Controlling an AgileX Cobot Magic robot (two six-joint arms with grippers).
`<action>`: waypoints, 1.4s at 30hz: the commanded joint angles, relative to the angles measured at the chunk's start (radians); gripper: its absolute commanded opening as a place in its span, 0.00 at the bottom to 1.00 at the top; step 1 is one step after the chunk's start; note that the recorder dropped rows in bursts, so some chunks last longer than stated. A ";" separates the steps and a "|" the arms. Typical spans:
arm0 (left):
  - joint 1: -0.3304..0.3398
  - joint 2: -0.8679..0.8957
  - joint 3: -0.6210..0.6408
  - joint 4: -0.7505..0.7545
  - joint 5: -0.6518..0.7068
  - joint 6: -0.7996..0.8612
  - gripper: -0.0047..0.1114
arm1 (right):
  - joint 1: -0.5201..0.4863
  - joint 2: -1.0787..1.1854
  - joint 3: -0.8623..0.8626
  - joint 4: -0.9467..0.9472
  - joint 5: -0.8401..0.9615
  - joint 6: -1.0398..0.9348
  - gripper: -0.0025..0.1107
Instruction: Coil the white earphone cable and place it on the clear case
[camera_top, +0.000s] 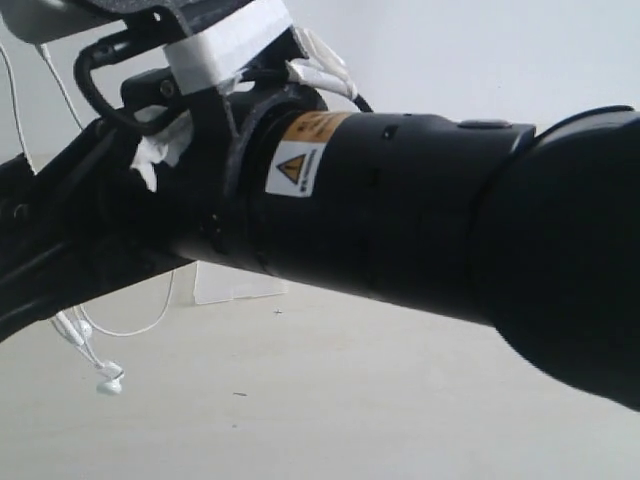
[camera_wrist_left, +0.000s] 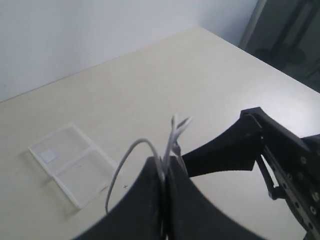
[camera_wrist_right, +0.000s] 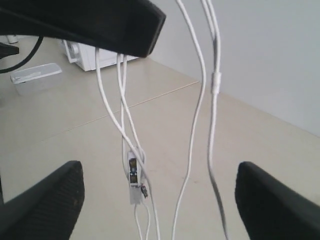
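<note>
we hold cable (camera_wrist_left: 137, 143) aloft, not yet on case (camera_wrist_left: 70, 162) | left end effector (camera_wrist_left: 166, 162) clenched on it | right end effector (camera_wrist_right: 160, 185) released | coiling, placing remain

1. Black arm (camera_top: 400, 220) — a white sticker (camera_top: 297, 167) carries a yellow warning triangle edged in black. The mark inside is perhaps an exclamation point, but the view is too soft to be sure.
2. Orange strip (camera_top: 315, 126), touching the top of that sticker on the same arm — a line of dark print, too small to read.
3. Clear case (camera_wrist_left: 75, 162) on the tabletop (camera_wrist_left: 200, 75) — a small white square label (camera_wrist_left: 48, 155) with no legible lettering.
</note>
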 joint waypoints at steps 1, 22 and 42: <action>-0.004 0.001 -0.008 -0.068 -0.050 -0.015 0.04 | 0.001 0.032 -0.026 -0.006 -0.028 0.015 0.72; -0.004 0.001 -0.008 -0.148 -0.065 -0.015 0.04 | 0.001 0.161 -0.058 -0.012 -0.126 0.097 0.52; -0.004 0.001 -0.008 -0.227 -0.047 -0.015 0.04 | 0.001 0.201 -0.058 -0.014 -0.235 0.095 0.61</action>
